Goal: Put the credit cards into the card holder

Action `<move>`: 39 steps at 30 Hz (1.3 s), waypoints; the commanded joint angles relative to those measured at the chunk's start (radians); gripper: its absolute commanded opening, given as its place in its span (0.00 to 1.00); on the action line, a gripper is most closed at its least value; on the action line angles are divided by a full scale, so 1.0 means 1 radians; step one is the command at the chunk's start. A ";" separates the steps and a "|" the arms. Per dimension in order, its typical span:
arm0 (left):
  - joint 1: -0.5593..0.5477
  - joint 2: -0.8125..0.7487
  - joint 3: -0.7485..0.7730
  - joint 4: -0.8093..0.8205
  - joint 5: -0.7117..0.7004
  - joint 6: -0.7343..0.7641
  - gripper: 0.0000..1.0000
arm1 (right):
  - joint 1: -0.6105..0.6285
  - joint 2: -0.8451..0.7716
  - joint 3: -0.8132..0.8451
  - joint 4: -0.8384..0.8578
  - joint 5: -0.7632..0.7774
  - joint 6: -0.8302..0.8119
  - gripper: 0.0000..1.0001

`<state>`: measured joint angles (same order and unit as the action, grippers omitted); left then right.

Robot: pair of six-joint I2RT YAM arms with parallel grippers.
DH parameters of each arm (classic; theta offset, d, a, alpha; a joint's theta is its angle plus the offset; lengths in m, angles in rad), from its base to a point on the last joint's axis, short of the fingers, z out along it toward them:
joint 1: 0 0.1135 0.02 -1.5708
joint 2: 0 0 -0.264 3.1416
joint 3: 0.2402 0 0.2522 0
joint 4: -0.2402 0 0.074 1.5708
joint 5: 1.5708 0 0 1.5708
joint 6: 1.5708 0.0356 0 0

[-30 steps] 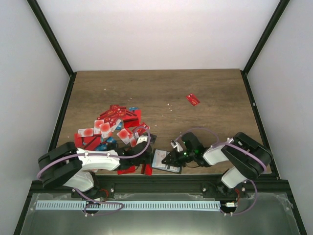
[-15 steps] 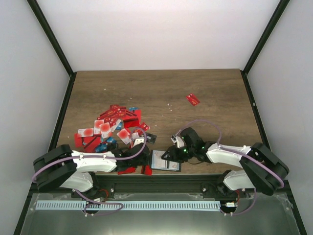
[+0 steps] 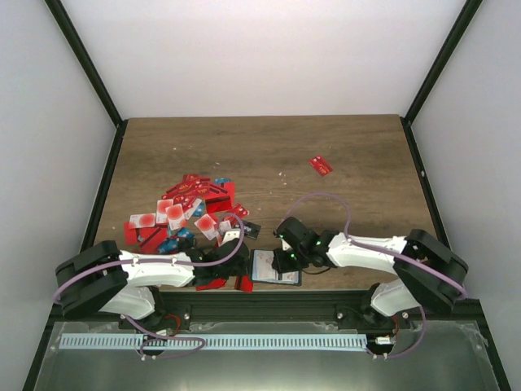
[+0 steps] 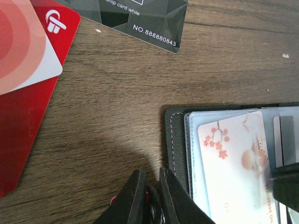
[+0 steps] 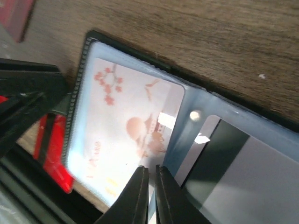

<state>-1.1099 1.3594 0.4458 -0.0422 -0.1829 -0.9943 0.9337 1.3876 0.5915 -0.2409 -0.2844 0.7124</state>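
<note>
The card holder lies open near the table's front edge, clear sleeves up. A pale blossom-print card sits in its left sleeve, also visible in the left wrist view. My right gripper is over the holder, its jaws shut, tips at that card's inner edge. My left gripper is shut at the holder's left black rim, one finger on the rim. Red credit cards lie heaped to the left, and one red card lies alone far right.
A thin black card lies just beyond the holder, beside a big red card. More red cards lie to the left of the holder by the black front rail. Black frame posts line both table sides.
My right gripper has turned, staying over nearly the same spot on the holder. The left arm settled slightly; the holder has stayed in place.
</note>
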 commanded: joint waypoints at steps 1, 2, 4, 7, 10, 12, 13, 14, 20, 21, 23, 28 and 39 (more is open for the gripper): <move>-0.010 0.013 -0.019 -0.054 -0.002 -0.003 0.11 | 0.042 0.065 0.057 -0.093 0.160 -0.001 0.06; -0.010 0.015 -0.018 -0.056 -0.003 -0.003 0.11 | 0.046 0.076 0.061 -0.099 0.174 0.000 0.05; -0.010 0.017 -0.018 -0.059 -0.004 -0.004 0.11 | 0.054 0.088 0.072 -0.117 0.199 0.005 0.04; -0.011 0.018 -0.018 -0.061 -0.008 -0.003 0.10 | 0.057 0.086 0.077 -0.127 0.212 0.007 0.02; -0.010 0.019 -0.019 -0.061 -0.011 -0.002 0.10 | 0.058 0.068 0.073 -0.135 0.220 0.008 0.01; -0.010 0.022 -0.019 -0.061 -0.013 -0.004 0.10 | 0.058 0.057 0.070 -0.138 0.227 0.010 0.01; -0.010 0.023 -0.019 -0.061 -0.013 -0.003 0.10 | 0.059 0.055 0.069 -0.142 0.229 0.009 0.01; -0.011 0.024 -0.018 -0.061 -0.012 -0.003 0.09 | 0.059 0.053 0.066 -0.142 0.231 0.010 0.01; -0.012 0.026 -0.018 -0.059 -0.013 -0.004 0.09 | 0.068 0.085 0.047 -0.108 0.199 0.019 0.01; -0.012 0.027 -0.019 -0.059 -0.013 -0.003 0.08 | 0.073 0.087 0.043 -0.095 0.189 0.025 0.01; -0.011 0.029 -0.018 -0.059 -0.011 -0.004 0.08 | 0.080 0.089 0.037 -0.065 0.156 0.033 0.01; -0.014 0.032 -0.018 -0.057 -0.010 -0.005 0.08 | 0.082 0.060 0.016 0.018 0.057 0.056 0.01; -0.018 0.018 -0.021 -0.064 -0.026 -0.021 0.07 | 0.082 -0.014 0.027 -0.012 0.066 0.061 0.01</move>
<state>-1.1217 1.3651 0.4458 -0.0414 -0.2020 -0.9951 1.0016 1.4399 0.6125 -0.2276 -0.2169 0.7681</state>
